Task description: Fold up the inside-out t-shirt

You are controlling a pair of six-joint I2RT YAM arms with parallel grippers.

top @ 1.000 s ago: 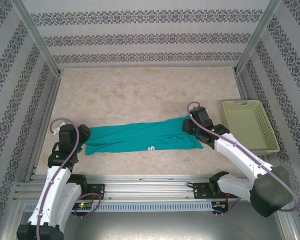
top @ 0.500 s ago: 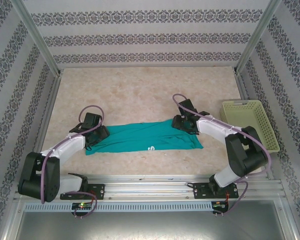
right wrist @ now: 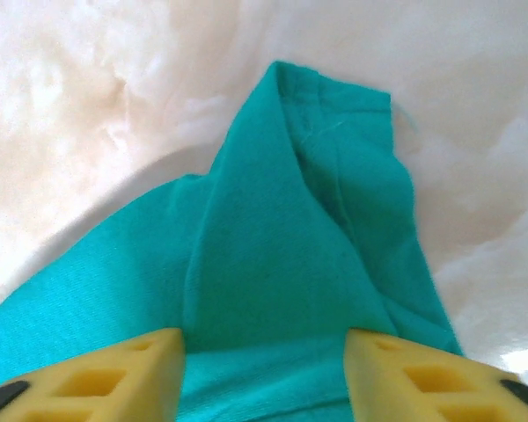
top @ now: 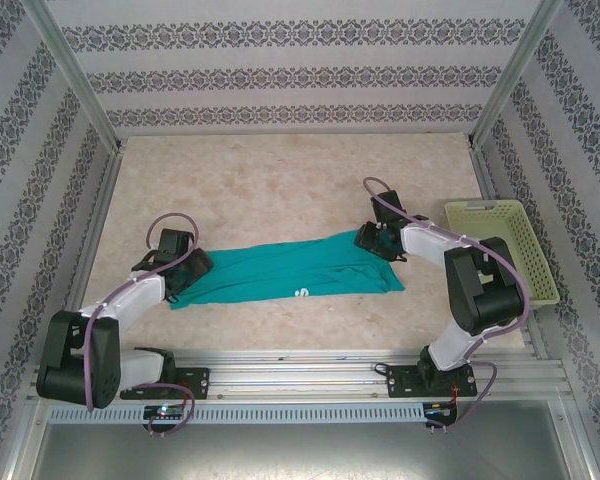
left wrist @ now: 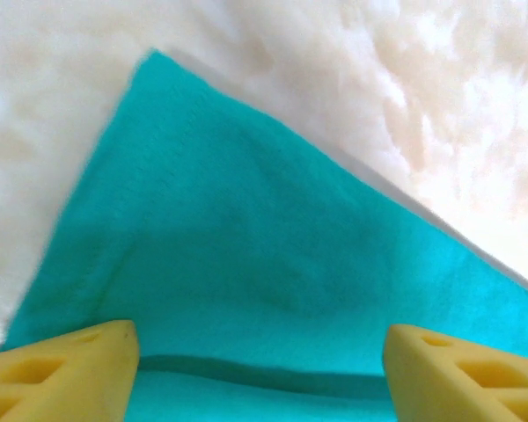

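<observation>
Beige table, teal t-shirt: tag overhead, seam stitching up close.

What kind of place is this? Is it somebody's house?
Probably a robot test booth, not a house: a left arm and right arm bolted to a metal rail, patterned walls boxing in the table, and a teal t-shirt laid out.
</observation>
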